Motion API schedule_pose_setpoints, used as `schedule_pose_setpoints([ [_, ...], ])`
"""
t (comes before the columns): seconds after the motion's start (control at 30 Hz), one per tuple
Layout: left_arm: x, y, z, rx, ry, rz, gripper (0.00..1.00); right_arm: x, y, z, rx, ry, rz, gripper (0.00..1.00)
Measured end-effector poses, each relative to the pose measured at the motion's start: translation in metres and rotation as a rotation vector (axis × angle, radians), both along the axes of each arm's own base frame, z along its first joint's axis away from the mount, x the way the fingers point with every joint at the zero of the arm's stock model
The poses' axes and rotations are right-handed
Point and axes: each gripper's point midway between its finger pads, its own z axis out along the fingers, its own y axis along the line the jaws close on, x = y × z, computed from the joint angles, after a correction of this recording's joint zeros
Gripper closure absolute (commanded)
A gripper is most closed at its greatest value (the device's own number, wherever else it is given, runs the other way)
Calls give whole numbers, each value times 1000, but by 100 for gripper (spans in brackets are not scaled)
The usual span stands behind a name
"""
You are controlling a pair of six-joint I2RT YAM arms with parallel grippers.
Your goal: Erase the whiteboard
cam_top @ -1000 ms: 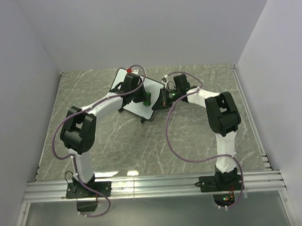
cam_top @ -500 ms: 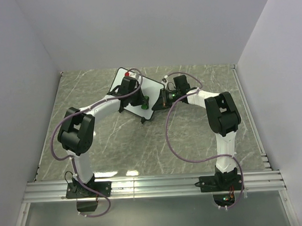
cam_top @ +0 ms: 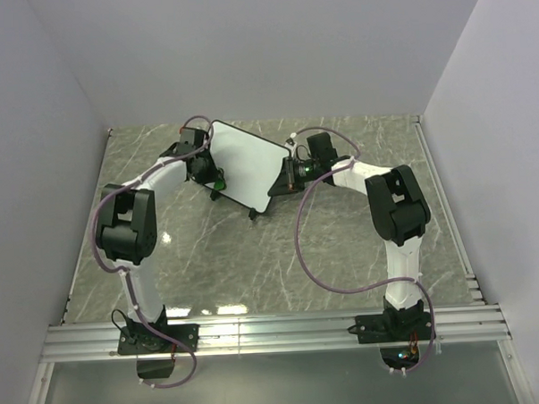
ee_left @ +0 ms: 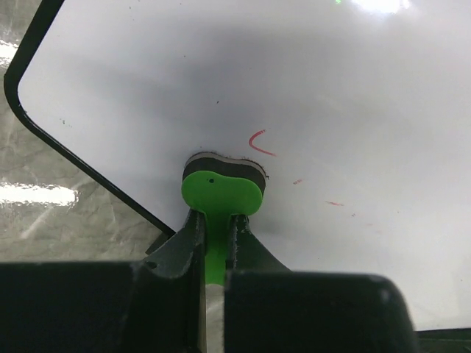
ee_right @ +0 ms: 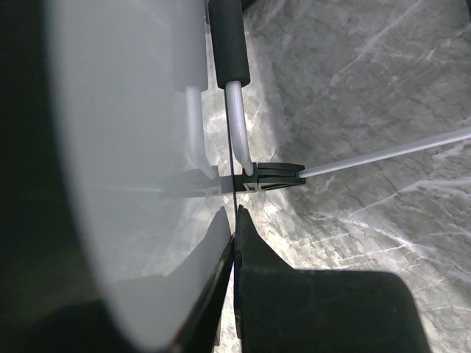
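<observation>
Whiteboard (cam_top: pixel 245 163) edge btwn R fingers (ee_right: pixel 245 246); L fingers' (ee_left: pixel 188 243) eraser (ee_left: pixel 221 193) on face.

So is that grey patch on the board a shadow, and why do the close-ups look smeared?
Left wrist view: yes, a soft shadow falls across the whiteboard above the green eraser, with bright glare at its top edge; right wrist view: the whiteboard is edge-on, near, blurred and mirror-like; top view: sharp, evenly lit.

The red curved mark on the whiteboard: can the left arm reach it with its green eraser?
Probably yes: the green eraser in the left claw touches the black-framed whiteboard just beside the red curved mark, nothing between.
</observation>
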Motion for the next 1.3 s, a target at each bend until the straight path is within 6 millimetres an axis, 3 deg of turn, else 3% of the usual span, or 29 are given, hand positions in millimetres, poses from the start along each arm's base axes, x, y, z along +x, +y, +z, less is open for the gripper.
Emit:
schedule_pose_setpoints([
  [0.33,1,-2,2,54,60,4,100,0,1,1,-1,3,-2,100],
  [0.6,9,-13,5,180,119,1,100,4,0,3,-6,4,-17,100],
  [0.97,10,-24,8,218,125,15,100,6,-2,2,-11,7,-26,100],
  [1.1,13,-46,20,179,91,-4,100,6,-3,1,-13,11,-29,100],
  [1.3,11,-94,42,62,28,-74,100,7,-6,-2,-20,23,-38,100],
])
